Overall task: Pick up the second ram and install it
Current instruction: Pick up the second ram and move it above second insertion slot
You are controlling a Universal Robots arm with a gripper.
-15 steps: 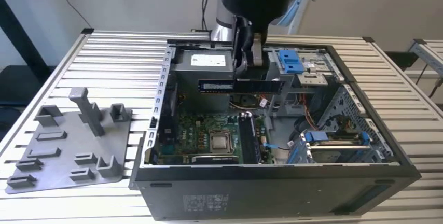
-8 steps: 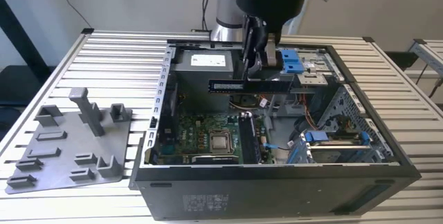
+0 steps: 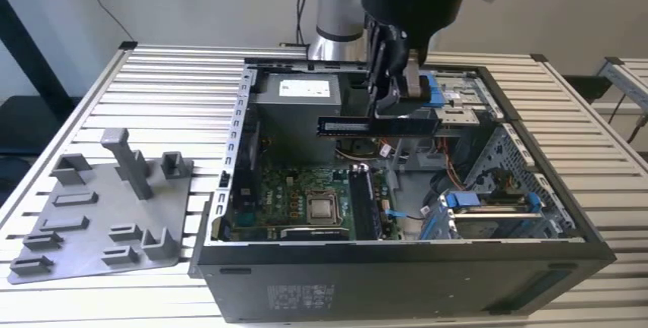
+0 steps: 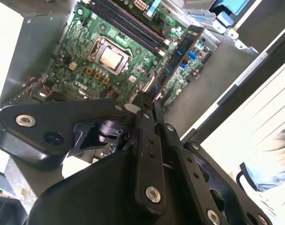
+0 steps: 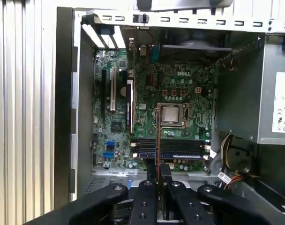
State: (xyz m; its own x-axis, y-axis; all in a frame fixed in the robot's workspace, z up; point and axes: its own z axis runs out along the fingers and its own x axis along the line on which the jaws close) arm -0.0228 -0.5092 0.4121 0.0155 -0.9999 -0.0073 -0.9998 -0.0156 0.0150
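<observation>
The second ram (image 3: 377,125) is a thin dark stick held level in the air above the open computer case (image 3: 405,267). My gripper (image 3: 393,108) is shut on it from above, near its middle in the exterior view. In the first wrist view the ram (image 4: 177,58) (image 5: 158,136) shows edge-on, in the second with its flat face at a slant, reaching out from between my fingertips (image 4: 143,108) (image 5: 152,178). The gripper (image 4: 151,107) (image 5: 159,180) hangs over the green motherboard (image 5: 147,93). The long black memory slots (image 5: 173,148) (image 3: 365,203) (image 4: 128,28) lie beside the processor socket (image 5: 172,115), below the ram.
A grey holder plate (image 3: 102,214) with upright posts lies on the slatted table (image 3: 172,77) at the exterior view's left. Inside the case are a grey power supply (image 3: 303,93), blue drive brackets (image 3: 486,203) and loose cables (image 5: 236,164). The case walls ring the motherboard.
</observation>
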